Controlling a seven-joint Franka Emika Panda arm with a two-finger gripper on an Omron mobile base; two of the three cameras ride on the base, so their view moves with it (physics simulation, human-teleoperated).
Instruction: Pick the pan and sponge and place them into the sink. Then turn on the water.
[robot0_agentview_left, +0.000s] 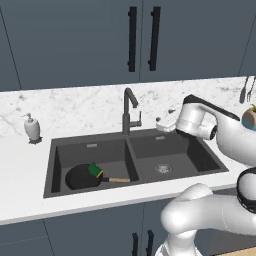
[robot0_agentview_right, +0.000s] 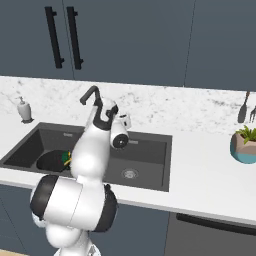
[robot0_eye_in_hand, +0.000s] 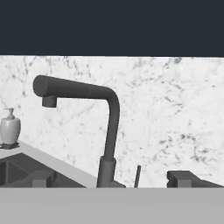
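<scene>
The sink spans the middle of the left base view. The pan lies in its left basin, the sponge on the pan's right edge. The faucet stands behind the divider. The gripper hovers just right of the faucet, well up and right from the pan; its fingers are spread.

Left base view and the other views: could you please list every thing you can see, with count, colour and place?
sink: one, dark grey, two basins, set in the counter
pan: one, black, left basin
sponge: one, green and yellow, on the pan
faucet: one, dark grey, behind the sink
soap dispenser: one, white, left of the sink
potted plant: one, green, right counter
gripper: one, white, right of the faucet
</scene>
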